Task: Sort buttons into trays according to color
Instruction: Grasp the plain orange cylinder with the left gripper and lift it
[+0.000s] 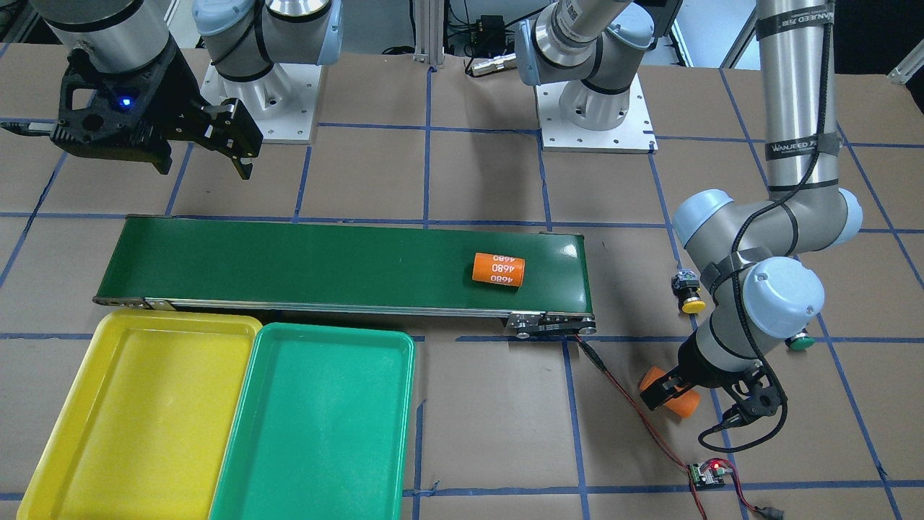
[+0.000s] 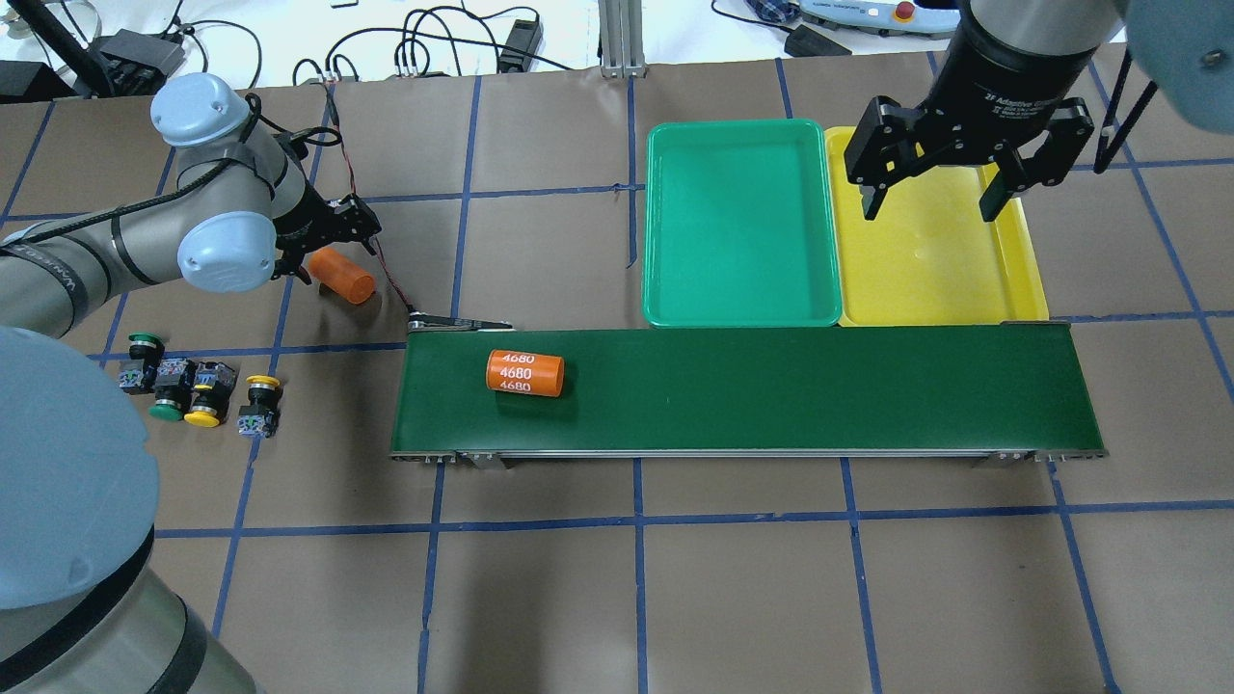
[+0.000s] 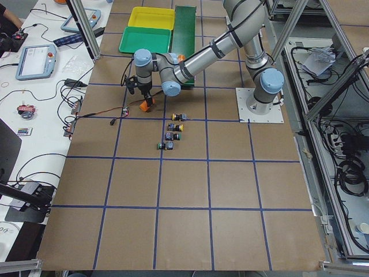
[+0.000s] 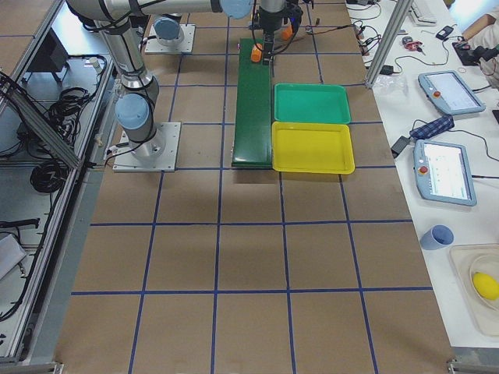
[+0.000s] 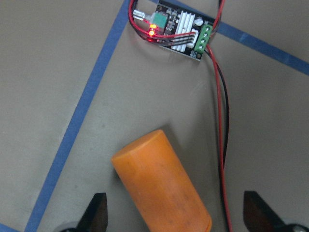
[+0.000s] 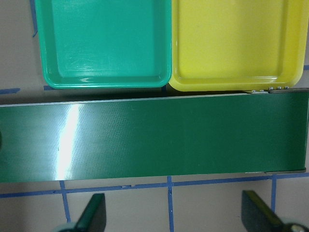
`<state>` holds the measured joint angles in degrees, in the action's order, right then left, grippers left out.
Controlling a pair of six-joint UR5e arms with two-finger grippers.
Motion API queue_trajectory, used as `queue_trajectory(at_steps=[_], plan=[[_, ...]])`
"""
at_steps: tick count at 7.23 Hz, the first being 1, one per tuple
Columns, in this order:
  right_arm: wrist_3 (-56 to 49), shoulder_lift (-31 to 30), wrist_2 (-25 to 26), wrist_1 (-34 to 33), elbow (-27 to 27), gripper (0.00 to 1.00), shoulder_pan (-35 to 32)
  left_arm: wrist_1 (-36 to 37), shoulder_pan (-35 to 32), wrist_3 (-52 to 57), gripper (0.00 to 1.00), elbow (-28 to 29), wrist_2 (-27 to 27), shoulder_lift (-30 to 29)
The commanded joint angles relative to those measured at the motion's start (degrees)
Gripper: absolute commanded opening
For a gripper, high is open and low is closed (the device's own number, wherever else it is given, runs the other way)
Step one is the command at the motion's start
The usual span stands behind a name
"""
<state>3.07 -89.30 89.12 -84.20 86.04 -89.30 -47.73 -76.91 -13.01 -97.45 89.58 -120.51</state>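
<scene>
Broadly, the brown bench (image 2: 733,578) carries a long dark-green conveyor belt (image 2: 771,386) across its middle. Beyond the belt's far edge, toward the robot's right, the green tray (image 2: 737,226) and the yellow tray (image 2: 925,280) sit side by side with their long rims touching. Neither holds anything.

The right hand (image 2: 930,198) hangs above the belt with its fingers spread wide and nothing between them. Its wrist camera looks down on the belt and both trays.

The left hand (image 2: 328,246) is down near the bench, off the belt's other end, and is also spread wide. A plain orange cylinder (image 5: 161,186) lies on its side between the fingers. In the wrist view there is a gap at either fingertip, so nothing is gripped. A second orange cylinder (image 2: 524,373), printed "4680", lies on the belt near that same end.

The four buttons (image 2: 198,386) rest in a loose cluster on the bare bench, on the robot's side of the left hand and apart from it. They are well away from the right hand and both trays. Two have green caps and two have yellow.

A small circuit board (image 5: 178,31) with a red light lit sits just beyond the plain cylinder, with red and black wires (image 5: 223,116) running past it.
</scene>
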Motion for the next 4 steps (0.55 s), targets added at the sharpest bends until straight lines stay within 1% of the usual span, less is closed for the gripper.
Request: queue_trajectory(at_steps=[1,2,3,4], plan=[[0.0,0.0,0.0,0.0,0.0,1.00,0.0,0.0,0.1,-0.6,0.07,0.3,-0.1,-1.0],[0.0,0.0,0.0,0.0,0.0,1.00,0.0,-0.1,1.2,-1.0,0.00,0.3,-0.3,-0.9],[0.0,0.0,0.0,0.0,0.0,1.00,0.0,0.0,2.8,-1.0,0.00,0.5,-0.3,-1.0],[0.0,0.0,0.0,0.0,0.0,1.00,0.0,-0.7,2.7,-4.3,0.00,-0.1,-0.3,0.3]])
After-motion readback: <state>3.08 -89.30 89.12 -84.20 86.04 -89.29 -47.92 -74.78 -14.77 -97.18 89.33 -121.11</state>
